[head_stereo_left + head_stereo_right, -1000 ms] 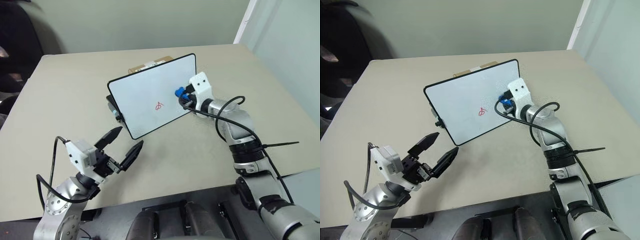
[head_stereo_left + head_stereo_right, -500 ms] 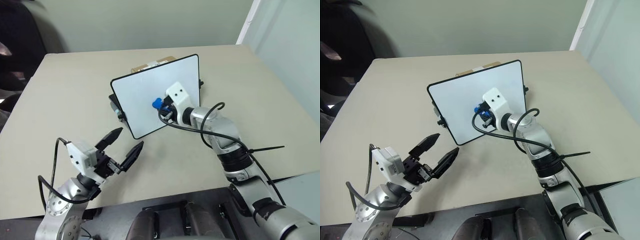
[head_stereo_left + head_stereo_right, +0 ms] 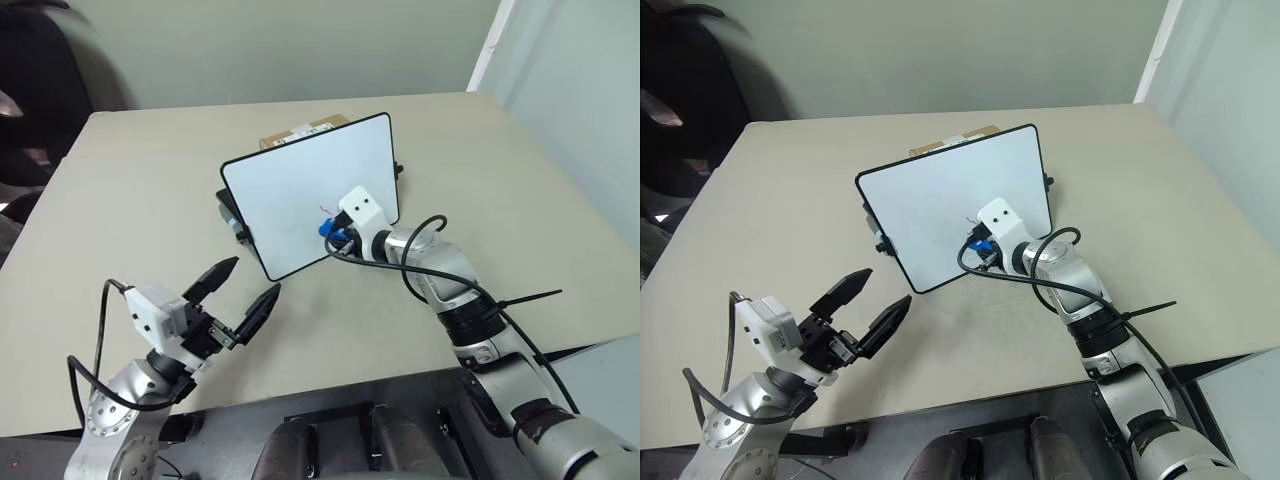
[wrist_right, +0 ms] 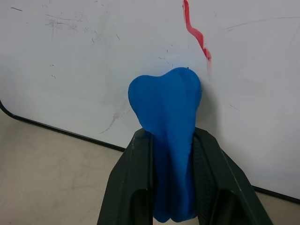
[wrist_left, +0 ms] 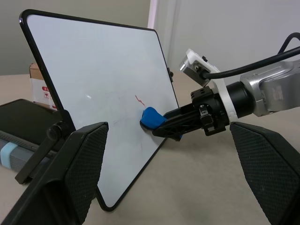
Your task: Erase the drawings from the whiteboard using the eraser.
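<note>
We see a beige table [image 3: 120, 190] carrying the whiteboard [image 3: 290, 190], which stands tilted back on a black stand beside a dark flat case [image 5: 18, 117], with a brown cardboard box [image 3: 300, 130] just behind its top edge. Our right gripper [image 5: 161, 127] reaches to the lower part of the board face, its two black fingers [image 4: 136, 187] clamped tight on the blue eraser [image 4: 168, 117], whose rounded tip presses against the white surface. Our left gripper [image 3: 240, 295] hangs over the near side of the table, well apart from the board, its fingers spread wide with nothing between them. Of the drawings [image 4: 197, 35], a short red streak shows just beside the eraser's tip.
</note>
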